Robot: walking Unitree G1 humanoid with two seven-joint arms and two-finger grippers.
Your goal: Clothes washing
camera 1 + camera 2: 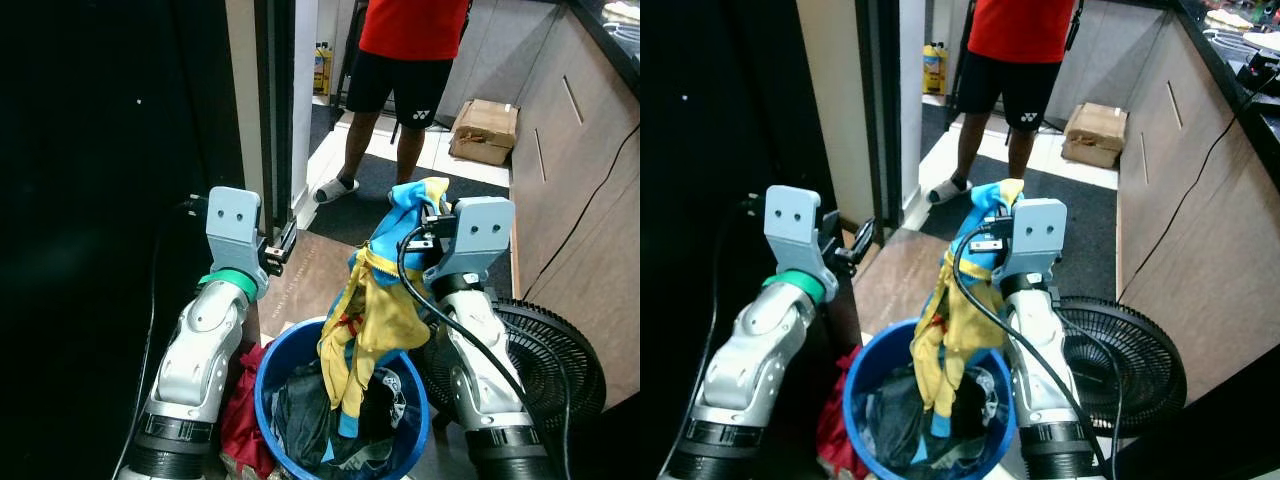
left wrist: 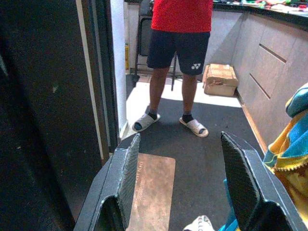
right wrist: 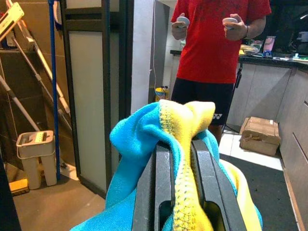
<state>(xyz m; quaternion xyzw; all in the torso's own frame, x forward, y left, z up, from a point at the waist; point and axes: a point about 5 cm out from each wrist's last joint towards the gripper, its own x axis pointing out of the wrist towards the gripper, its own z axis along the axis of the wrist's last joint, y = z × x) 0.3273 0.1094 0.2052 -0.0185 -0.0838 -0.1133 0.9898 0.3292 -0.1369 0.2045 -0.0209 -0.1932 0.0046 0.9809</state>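
Our right gripper (image 3: 183, 159) has its fingers clamped on a yellow and blue garment (image 1: 375, 300), lifted so that it hangs from the fingers with its lower end trailing into the blue basket (image 1: 275, 365), which holds more dark clothes. Our left gripper (image 2: 185, 183) is raised beside it with its fingers wide apart and nothing between them.

The pinch takes in only a bunched fold near the top of the garment, so we judge that the cloth could slide out under its own weight if we swing the arm quickly. The trailing end may snag on the clothes below and drag them over the rim. A red cloth (image 1: 245, 420) already lies just outside the basket on our left side, and it could catch underfoot. A floor fan (image 1: 555, 365) stands close to the right arm, and a person (image 1: 405, 60) stands ahead of us in the passage, so a wide swing or a step forward risks a knock.
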